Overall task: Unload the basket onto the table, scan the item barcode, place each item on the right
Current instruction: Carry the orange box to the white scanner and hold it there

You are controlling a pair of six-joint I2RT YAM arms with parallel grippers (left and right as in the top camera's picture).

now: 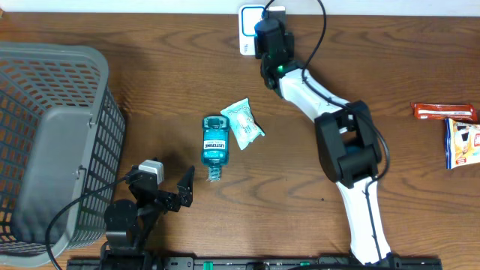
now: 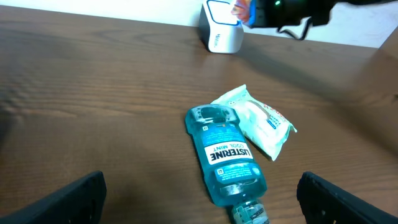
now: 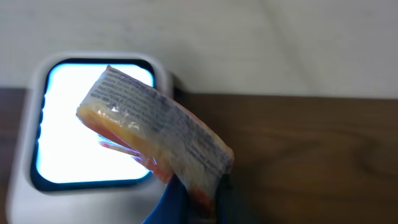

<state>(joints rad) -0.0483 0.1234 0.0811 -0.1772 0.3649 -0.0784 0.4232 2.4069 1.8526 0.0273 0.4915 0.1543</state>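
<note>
Right gripper (image 3: 186, 202) pinches orange packet (image 3: 155, 134) before scanner (image 3: 68, 155); left gripper (image 1: 171, 178) gapes near mouthwash bottle (image 2: 225, 155), white pouch (image 2: 261, 121).

The brown wooden desk (image 1: 187, 75) carries a grey mesh basket (image 1: 112, 135) at its left end. Near the middle a blue mouthwash bottle (image 1: 214, 142) lies on its side, with a pale packet (image 1: 243, 124) just beside it. A white scanner (image 1: 247, 34) stands at the far edge. An orange bar (image 1: 444, 112) and a snack bag (image 1: 463, 142) lie at the right end, one just beside the other.
</note>
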